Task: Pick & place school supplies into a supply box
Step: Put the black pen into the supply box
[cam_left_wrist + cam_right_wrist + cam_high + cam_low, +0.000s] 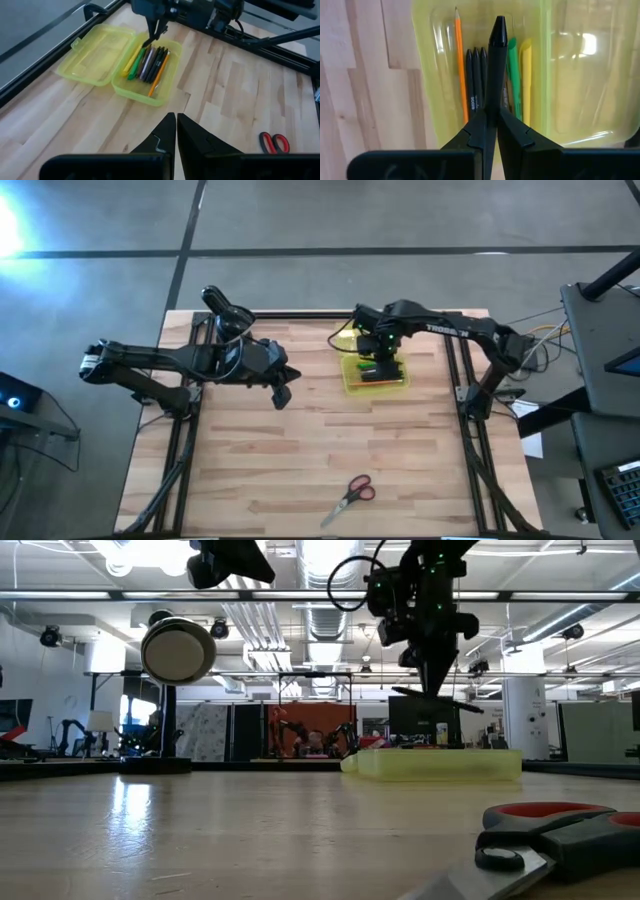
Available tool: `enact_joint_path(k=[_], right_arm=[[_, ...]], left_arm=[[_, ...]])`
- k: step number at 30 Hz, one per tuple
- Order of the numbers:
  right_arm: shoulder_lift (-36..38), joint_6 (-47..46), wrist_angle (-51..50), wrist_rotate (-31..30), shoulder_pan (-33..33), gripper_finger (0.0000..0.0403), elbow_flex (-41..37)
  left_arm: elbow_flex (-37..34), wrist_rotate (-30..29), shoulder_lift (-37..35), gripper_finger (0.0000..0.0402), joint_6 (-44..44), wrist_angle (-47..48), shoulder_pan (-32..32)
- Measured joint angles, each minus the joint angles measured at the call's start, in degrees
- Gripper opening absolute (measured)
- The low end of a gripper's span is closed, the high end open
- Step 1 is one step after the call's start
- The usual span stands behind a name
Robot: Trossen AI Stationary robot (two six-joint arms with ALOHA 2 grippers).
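Right gripper (pixel 491 117) clamps a black pen (pixel 495 65) above the supply box (pixel 375 372).

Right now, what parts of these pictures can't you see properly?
- Scissors: low view, cut off by the picture's edge and blurred.
- Pens in the box: low view, hidden behind its wall.
- Black pen in the right gripper: right wrist view, its lower part is hidden by the fingers, and it covers a pen under it.
- Left gripper: high view, too small to tell its fingers.
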State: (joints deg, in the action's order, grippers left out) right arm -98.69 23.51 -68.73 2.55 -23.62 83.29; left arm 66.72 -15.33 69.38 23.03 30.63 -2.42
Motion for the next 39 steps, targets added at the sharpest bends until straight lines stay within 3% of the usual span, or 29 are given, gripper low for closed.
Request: enact_joint_path(k=[19,39], right_arm=[[-3.00,4.38,10.18,0.24,-2.73,0.0018,-8.93],[-3.91,6.51,11.11,2.43,-2.65,0.0018,-13.24]], left_arm=[[0.00,-0.90,0.00,0.0000,2.62,3.93,-0.22],[0.00,-0.87,-0.09,0.0000,2.58,4.28,-0.31]])
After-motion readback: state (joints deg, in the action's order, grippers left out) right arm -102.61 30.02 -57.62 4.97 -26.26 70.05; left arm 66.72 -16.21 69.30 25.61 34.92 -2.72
